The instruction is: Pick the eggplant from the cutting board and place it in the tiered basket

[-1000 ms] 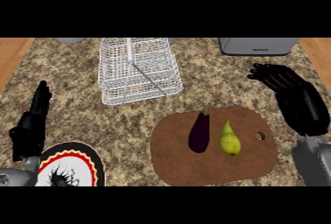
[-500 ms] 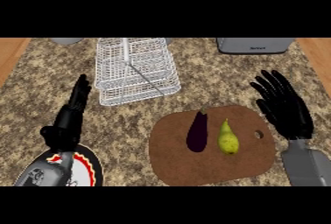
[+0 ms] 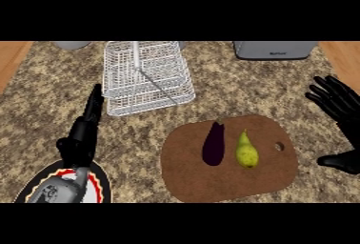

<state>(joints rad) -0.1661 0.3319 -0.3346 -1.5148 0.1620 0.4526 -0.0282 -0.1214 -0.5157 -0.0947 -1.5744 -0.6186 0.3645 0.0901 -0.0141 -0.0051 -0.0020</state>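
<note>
Over the last second our right hand (image 3: 337, 102) has swung out to the view's right edge, further from the cutting board (image 3: 232, 183) than it was half a second ago, its fingers spread apart and straight, thumb jutting low toward the board. Our left hand (image 3: 85, 131) has slid inward across the left side of the counter (image 3: 42, 100), fingers together and pointing toward the tiered basket (image 3: 146, 76), holding nothing. Neither hand touches the eggplant (image 3: 214, 144) yet, so we judge the pick has not begun; the right hand seems to be lining up for the approach rather than closing in.

The eggplant lies on the board's upper middle, dark and lengthwise, just beside a yellow-green pear (image 3: 245, 150) but apart from it. The board also has a small hole (image 3: 279, 147) near its right edge.

The white wire basket stands well apart from the board, up and to the left; we see nothing in it, though the mesh may hide a lower tier. A patterned plate (image 3: 98, 183) sits at lower left, partly under our left forearm. A grey appliance (image 3: 274, 49), possibly a toaster, stands at the back.
</note>
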